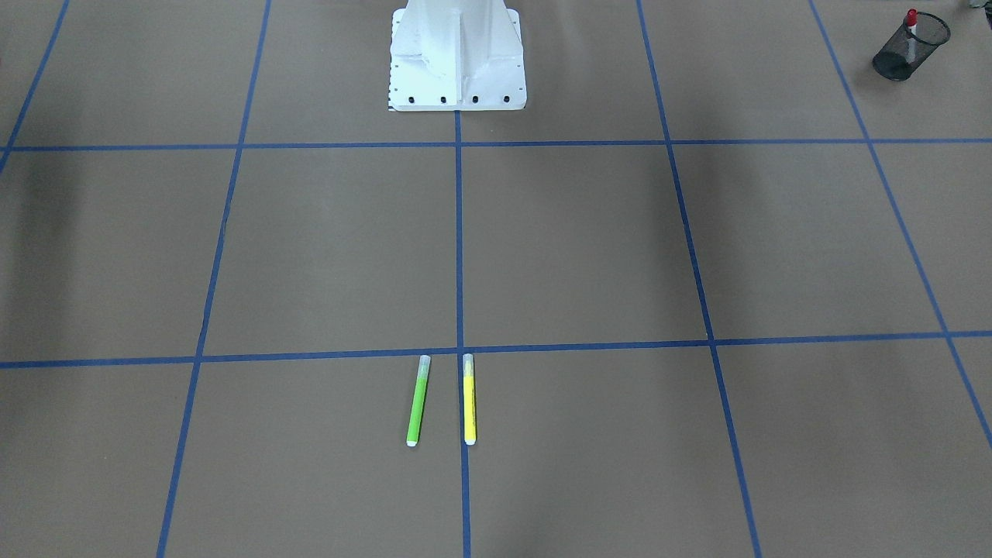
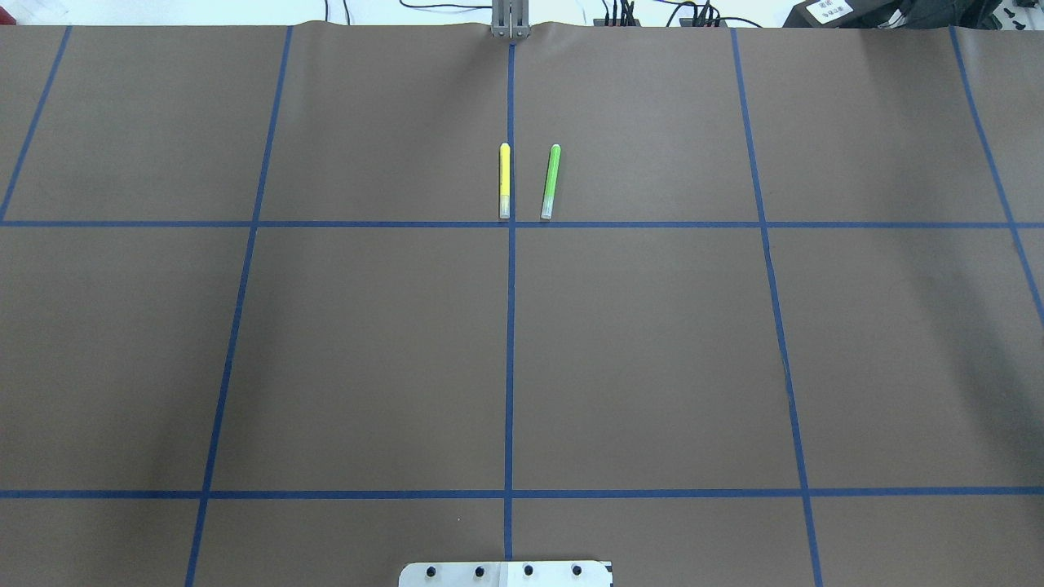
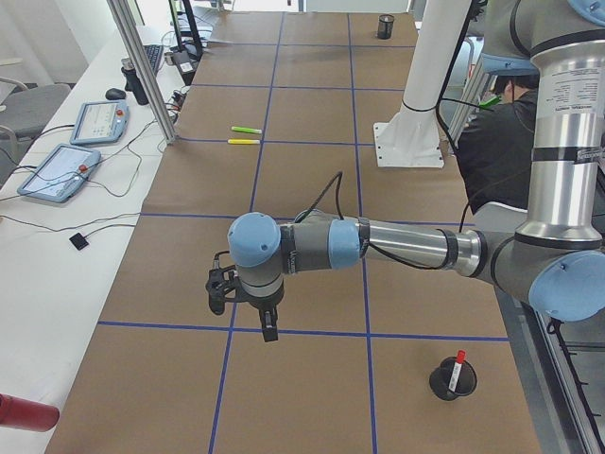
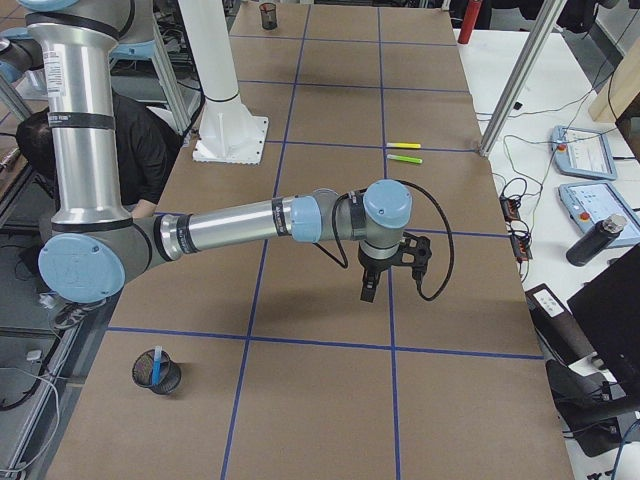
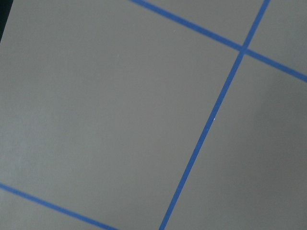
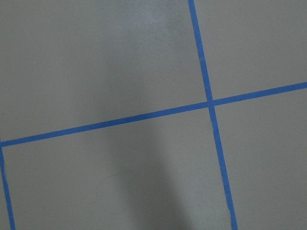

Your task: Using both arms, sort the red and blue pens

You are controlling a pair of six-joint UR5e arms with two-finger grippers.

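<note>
Looks done: red pen [image 3: 458,364] in one cup [image 3: 438,382], blue pen [image 4: 157,361] in the other cup [image 4: 166,380]; left gripper [image 3: 243,308] and right gripper [image 4: 392,272] are open.

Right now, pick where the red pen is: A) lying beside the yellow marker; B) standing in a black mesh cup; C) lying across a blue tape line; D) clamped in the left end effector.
B: the red pen stands in the black mesh cup, well apart from the yellow marker and the lime-green marker, which lie side by side.
</note>
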